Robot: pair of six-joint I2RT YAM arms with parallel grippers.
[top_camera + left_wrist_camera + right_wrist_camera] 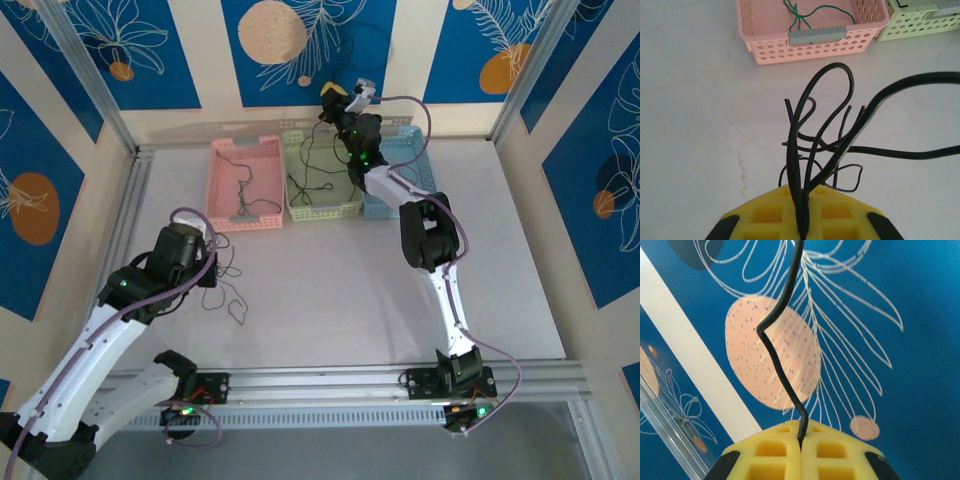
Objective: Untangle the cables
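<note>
Because the cables (847, 141) look thin, stiff and nearly weightless, I'd judge that they will hold a shape. Pull one and it will probably drag its neighbours along wherever loops cross, and the smooth sheath may slide through a loose pinch. A firm pinch close to a free end seems the best hold, since an end can be drawn out through a loop while a pull at the middle would only tighten the snarl.

The left gripper (802, 222) is closed tight on several black strands at once. They fan up and forward from between its yellow pads into loops and loose ends. The rest of that tangle (232, 292) lies on the counter (340, 290) just in front of it, toward the left side.

The right gripper (801, 444) is closed on a single black cable (775, 364), pinched at the seam of its pads. It is raised high at the back, near the green basket (322, 210), and its strand runs away across the blue wall.

From above, one cable lies in the pink basket (218, 222) and another in the green one, both well apart from the tangle.
</note>
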